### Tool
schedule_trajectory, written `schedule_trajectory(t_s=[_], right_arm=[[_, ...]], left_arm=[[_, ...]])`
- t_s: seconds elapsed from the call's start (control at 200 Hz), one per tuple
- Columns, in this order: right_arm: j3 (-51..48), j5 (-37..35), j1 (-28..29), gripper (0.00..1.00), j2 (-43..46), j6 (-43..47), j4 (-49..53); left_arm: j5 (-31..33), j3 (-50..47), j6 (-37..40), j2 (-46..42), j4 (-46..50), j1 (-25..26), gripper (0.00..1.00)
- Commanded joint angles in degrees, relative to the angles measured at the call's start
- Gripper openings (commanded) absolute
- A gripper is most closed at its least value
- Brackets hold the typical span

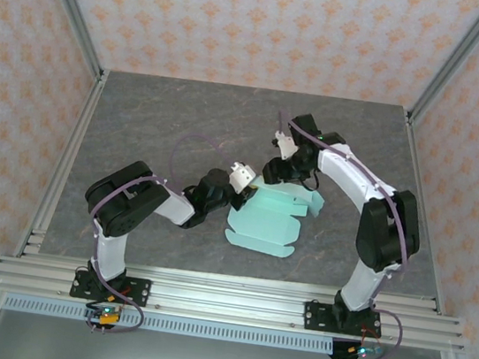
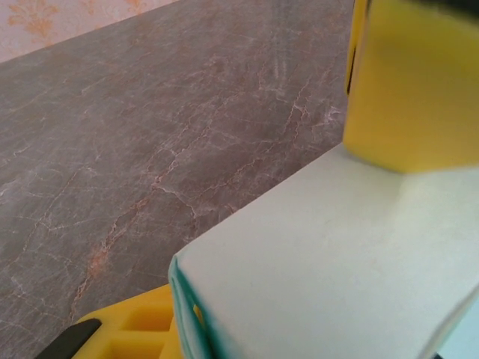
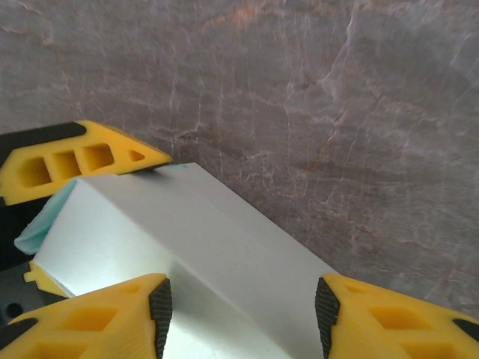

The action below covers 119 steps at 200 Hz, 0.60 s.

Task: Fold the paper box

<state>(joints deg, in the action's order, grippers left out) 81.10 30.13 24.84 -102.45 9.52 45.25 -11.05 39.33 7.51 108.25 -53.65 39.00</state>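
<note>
Two black-and-white robot arms [image 1: 129,200] rise from a slotted aluminium rail [image 1: 205,295] at the near edge and bend inward over a grey, veined stone-look tabletop [image 1: 158,123]. Between them, near the table's middle, lies the paper box [image 1: 269,224], a pale mint-blue sheet of thin card with cut flaps. It is mostly flat on the top, with its far left part lifted into a folded panel. The left gripper [image 1: 250,190] reaches in from the left at that part. Its wrist view has one yellow plastic finger [image 2: 412,82] pressed on top of the folded panel and the other under the fold, but it is still part open around the paper box. Just beyond, the right gripper [image 3: 243,308] hangs in from the far side. Its yellow, black-padded fingertips [image 3: 161,307] stand apart on either side of the same raised panel, spread rather than pinching it. Farther back the grey top runs to walls [image 1: 262,22] papered in a peach floral pattern.
</note>
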Motion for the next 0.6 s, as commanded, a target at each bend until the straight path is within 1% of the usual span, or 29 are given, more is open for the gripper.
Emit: schedule_trajectory(t_s=[0.0,0.21,0.32,0.395,0.486,0.591], right_arm=[[-1.4,-0.5,0.4,0.52,-0.2,0.6,0.3],[-5.1,-2.0,0.9,0.45,1.5,-4.0,-1.7],[-7.1,-3.9,1.3,0.37,2.9,-7.4,-3.4],[-7.9,-4.9,1.5,0.36,3.8,-9.8,-4.1],[-8.6,-4.0,1.5,0.35,4.9,-11.8,-5.2],[-9.3,-3.5,1.7,0.35,5.7,-13.3,-5.6]], left_arm=[[3.6,-2.1,-0.1,-0.9,-2.4,0.3,0.28],[10.1,-4.0,-3.0,-0.9,-6.0,0.4,0.31],[12.0,-5.1,-4.1,-1.4,-6.9,1.0,0.34],[13.3,-5.6,-4.4,-1.7,-7.3,1.7,0.35],[14.5,-5.8,-4.1,-2.0,-7.3,2.6,0.36],[15.1,-6.8,-3.2,-2.9,-7.9,3.2,0.34]])
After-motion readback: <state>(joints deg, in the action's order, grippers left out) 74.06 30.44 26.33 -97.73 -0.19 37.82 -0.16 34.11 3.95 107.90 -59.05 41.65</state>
